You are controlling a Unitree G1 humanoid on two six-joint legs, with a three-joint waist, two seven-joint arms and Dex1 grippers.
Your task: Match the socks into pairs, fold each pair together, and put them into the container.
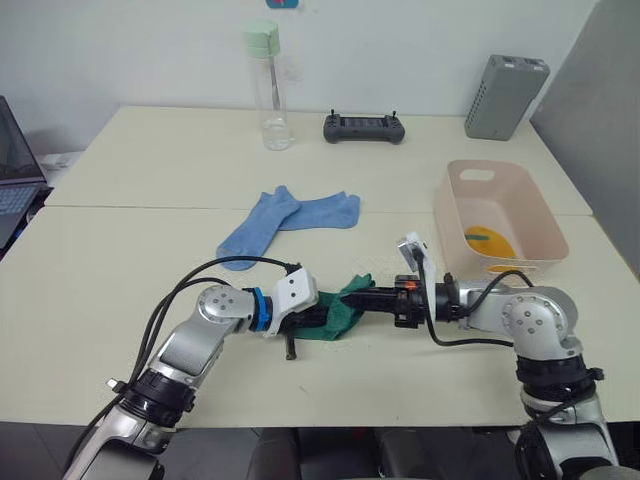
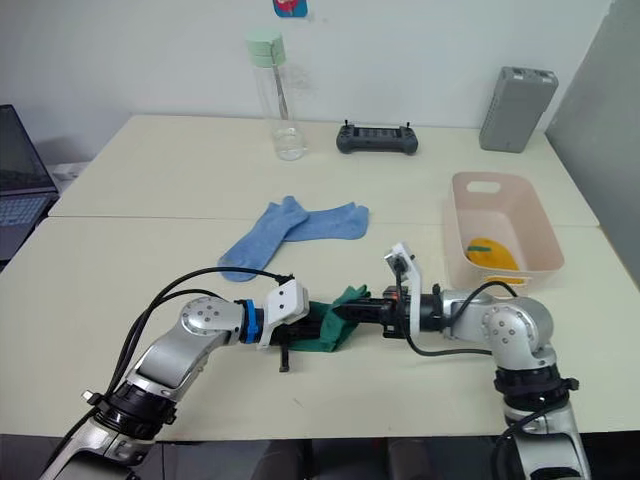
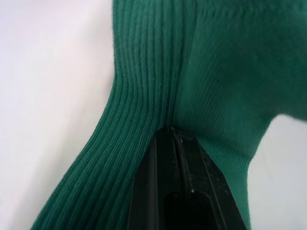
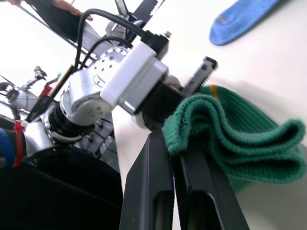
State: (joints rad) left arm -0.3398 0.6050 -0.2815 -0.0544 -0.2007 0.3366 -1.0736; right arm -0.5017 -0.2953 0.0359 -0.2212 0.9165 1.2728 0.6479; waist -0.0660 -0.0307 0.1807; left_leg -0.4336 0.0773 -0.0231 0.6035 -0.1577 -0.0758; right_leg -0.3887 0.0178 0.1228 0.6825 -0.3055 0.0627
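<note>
Green socks [image 1: 338, 310] bunched low over the tabletop [image 1: 150, 260] between the two hands, long axis running side to side from left hand [image 1: 322, 314] to right hand [image 1: 362, 297], each hand clamped shut on one end of the fabric. Pink container [image 1: 545, 238] just beyond and outboard of the right arm, nearer that hand, a yellow pair [image 1: 487, 240] already inside. Blue socks [image 1: 283, 221] spread flat farther back, toward the middle, well apart from both hands.
</note>
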